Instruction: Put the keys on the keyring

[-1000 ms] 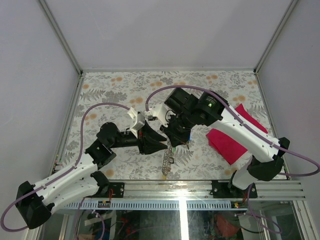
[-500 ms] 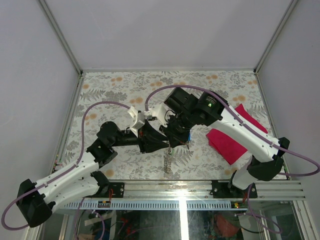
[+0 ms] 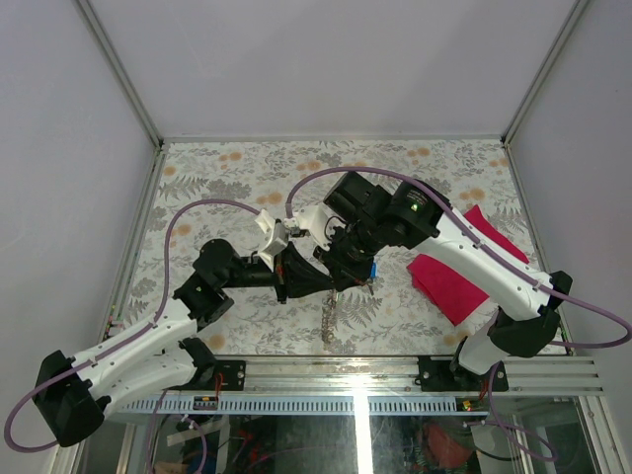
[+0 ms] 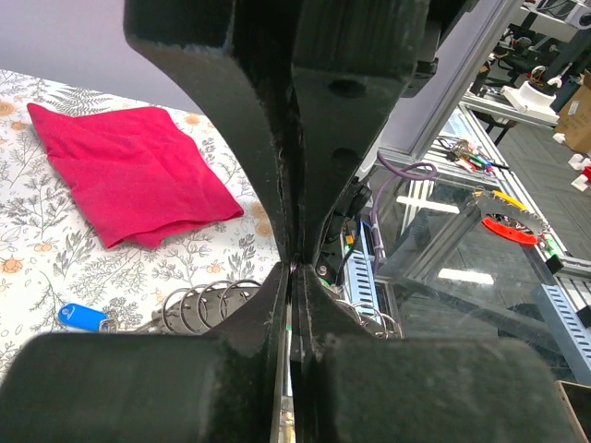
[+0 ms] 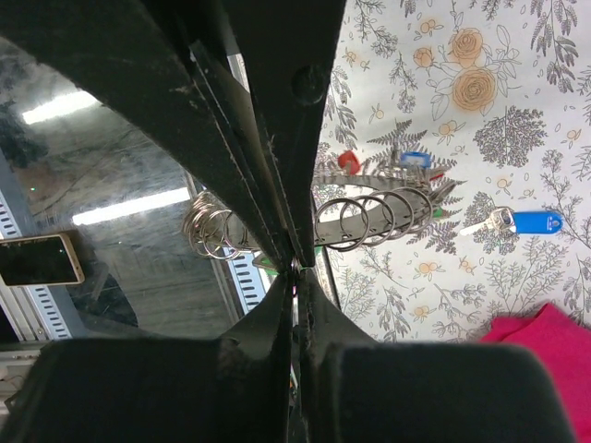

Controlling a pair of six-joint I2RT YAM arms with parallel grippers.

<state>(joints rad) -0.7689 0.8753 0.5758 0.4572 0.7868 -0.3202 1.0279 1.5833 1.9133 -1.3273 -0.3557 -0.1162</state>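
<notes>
Your left hand [image 4: 292, 269] is closed all the way, its two fingers [image 4: 231, 138] pressed flat together with only a thin sliver, green along one edge, pinched at the tips; you cannot tell what that sliver is. Your right hand [image 5: 295, 266] is shut just as tightly. It appears to grip the grey band of the keyring [image 5: 369, 218], which crosses right behind its fingertips with its small wire loops fanning out to both sides. From above, the two hands meet tip to tip over the near middle of the bench [image 3: 227, 168], and the keyring hangs edge-on below them. A red-headed key [image 5: 348, 162] and a blue-headed one [image 5: 416, 159] sit on the far side of the ring. The loose blue key [image 5: 534, 221] lies flat on the floral surface just beyond the ring, apart from it, with its blade pointing toward the ring. The red cloth [image 4: 129, 175] lies to your right, well apart from both hands. The ring hangs close to the metal rail [image 3: 395, 370] at the bench's near edge, while the patterned surface runs on behind the hands to the far wall.
</notes>
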